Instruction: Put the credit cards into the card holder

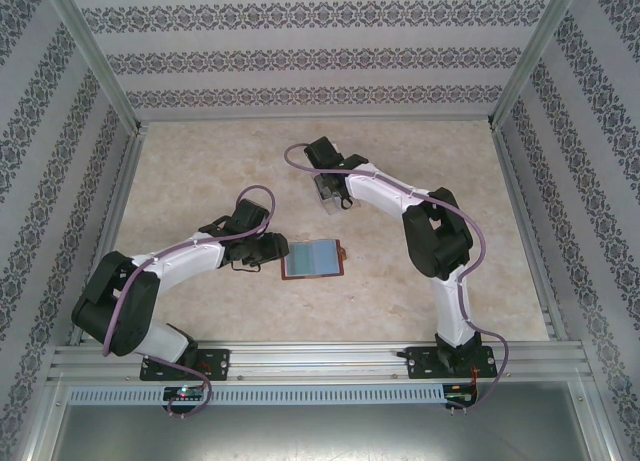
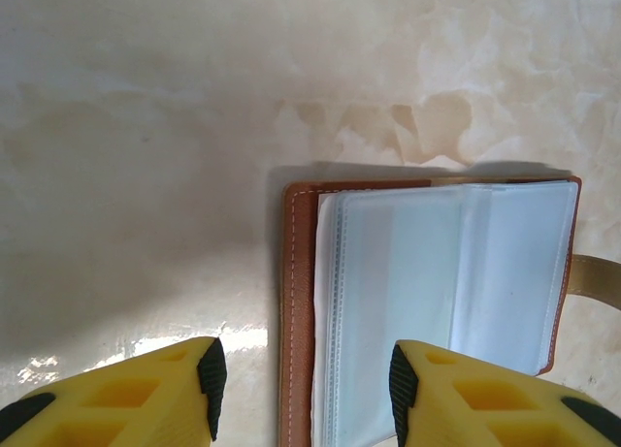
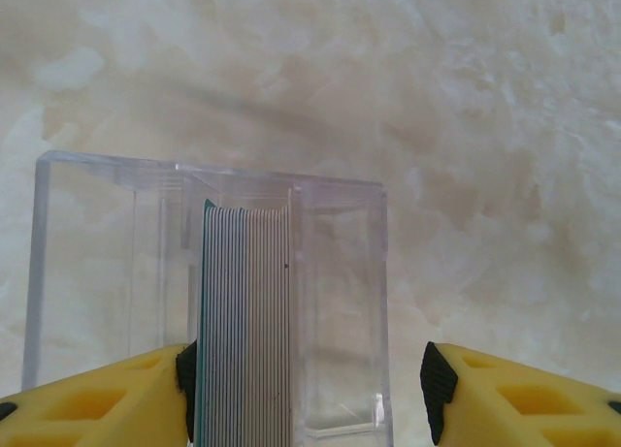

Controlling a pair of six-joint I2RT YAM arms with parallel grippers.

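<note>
Card holder (image 1: 313,258) lies opened flat on the marbled table (image 1: 200,171), about midway between the two arms and toward the near side; brown cover down, clear pale-blue sleeves facing up, clasp tab (image 1: 344,251) sticking out at its right edge. Left gripper (image 1: 257,252) sits just beside the holder's left edge. Left wrist view: left gripper (image 2: 303,389) has its jaws parted, one yellow finger over bare table, the other over the sleeves, so the stitched brown edge of the card holder (image 2: 437,272) runs between them; nothing clamped, and contact with the sleeves cannot be told. Tab (image 2: 597,277) shows at far right. Right gripper (image 1: 330,193) is further back on the table, over a clear plastic case (image 1: 327,203). Right wrist view: the case (image 3: 340,272) holds the credit cards (image 3: 247,321) as a stack stood on edge, teal at the left face, grey-white edges across. Right gripper (image 3: 309,389) has its jaws wide apart; left pad just beside the stack's teal face, right pad outside the case's right wall and clear of it; no grip on cards
</note>
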